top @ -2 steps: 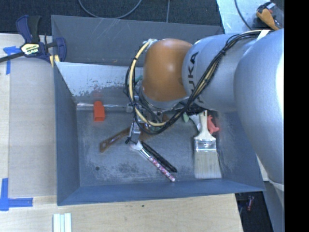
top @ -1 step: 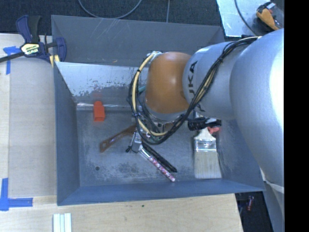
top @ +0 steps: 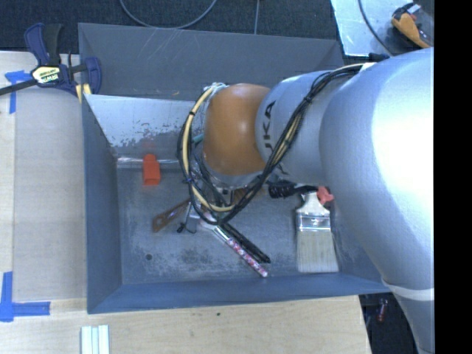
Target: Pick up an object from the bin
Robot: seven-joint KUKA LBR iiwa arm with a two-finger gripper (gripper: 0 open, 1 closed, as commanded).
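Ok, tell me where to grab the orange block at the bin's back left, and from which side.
Take the orange block across its narrow width, coming straight down from above. Its left and right long faces look free, while its far end sits close to the bin's sloping back wall, so closing front-to-back would probably be cramped.

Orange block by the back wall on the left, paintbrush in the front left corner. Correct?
Not quite. In the camera view the paintbrush lies toward the front right of the bin, not the front left. The orange block is by the back wall on the left, as stated.
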